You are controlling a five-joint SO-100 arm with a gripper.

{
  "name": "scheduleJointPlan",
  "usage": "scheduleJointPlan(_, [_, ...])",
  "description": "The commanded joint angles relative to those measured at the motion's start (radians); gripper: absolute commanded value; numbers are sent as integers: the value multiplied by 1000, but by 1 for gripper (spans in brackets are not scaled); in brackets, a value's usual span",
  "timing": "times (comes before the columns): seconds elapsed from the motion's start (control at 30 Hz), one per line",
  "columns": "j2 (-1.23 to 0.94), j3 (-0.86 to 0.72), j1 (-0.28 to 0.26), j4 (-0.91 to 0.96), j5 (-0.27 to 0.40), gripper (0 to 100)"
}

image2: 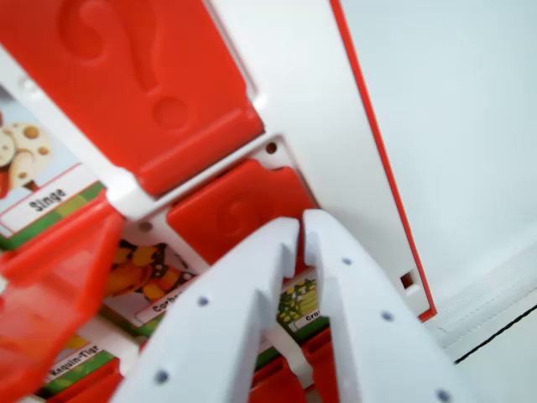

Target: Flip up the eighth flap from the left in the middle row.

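Red flap lying flat nr board's right edge

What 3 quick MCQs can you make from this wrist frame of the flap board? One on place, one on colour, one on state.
1. Where is the pincer in the wrist view?
A. top left corner
B. lower centre, tips over a red flap
C. off the board on the table

2. What colour are the flaps?
A. blue
B. green
C. red

3. How do the pincer's jaws stand?
A. nearly closed, a thin gap between them, nothing held
C. spread wide
B. clamped on a card

Answers:
1. B: the white fingers rise from the bottom edge and their tips end over the small red flap near the white frame.
2. C: the large question-mark flap and the ones around it are all red.
3. A: only a narrow slit shows between the tips, with no object in it.
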State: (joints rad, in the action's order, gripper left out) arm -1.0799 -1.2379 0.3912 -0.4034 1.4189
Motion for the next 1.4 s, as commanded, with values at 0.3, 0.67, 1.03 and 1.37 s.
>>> scheduleJointPlan(0.3, [-397, -133, -32, -81, 43, 0])
scheduleJointPlan(0.67, [-710, -284, -55, -199, 193, 0])
scheduleJointPlan(1.03, [-971, -351, -229, -390, 230, 0])
scheduleJointPlan(1.37, [-1088, -184, -333, -753, 218, 0])
